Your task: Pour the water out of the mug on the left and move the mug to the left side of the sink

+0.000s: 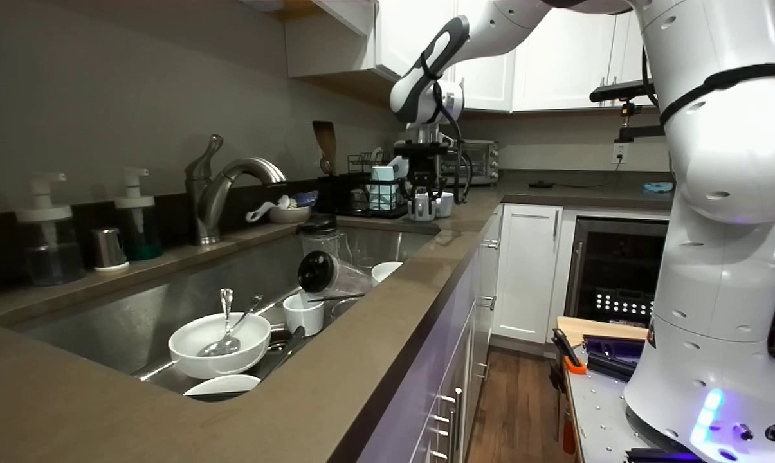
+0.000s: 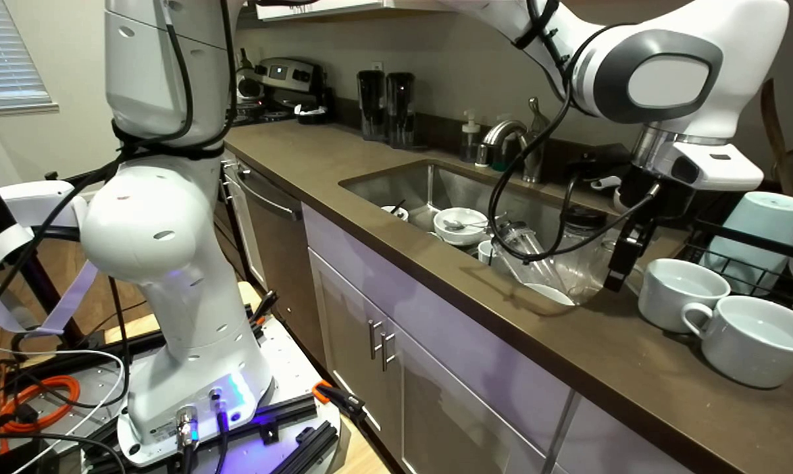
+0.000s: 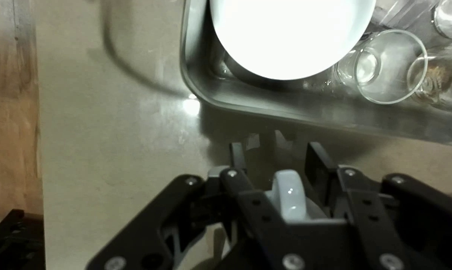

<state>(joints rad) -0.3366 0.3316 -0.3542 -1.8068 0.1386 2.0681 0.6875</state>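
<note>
One mug (image 2: 676, 301), the likely target, stands on the counter (image 2: 633, 345) just past the end of the sink (image 2: 465, 187), back from the counter's front edge; a second mug (image 2: 755, 347) is just beside it, farther from the sink. The gripper (image 3: 274, 150) is parted, the first mug's handle (image 3: 291, 195) between its fingers (image 3: 319, 165), seemingly gripping nothing, though the blurred wrist view leaves contact in doubt. Glazed ceramic should prove rigid, slick and breakable, heavier if filled; hold the handle at mid-loop to resist twisting in the pour.
</note>
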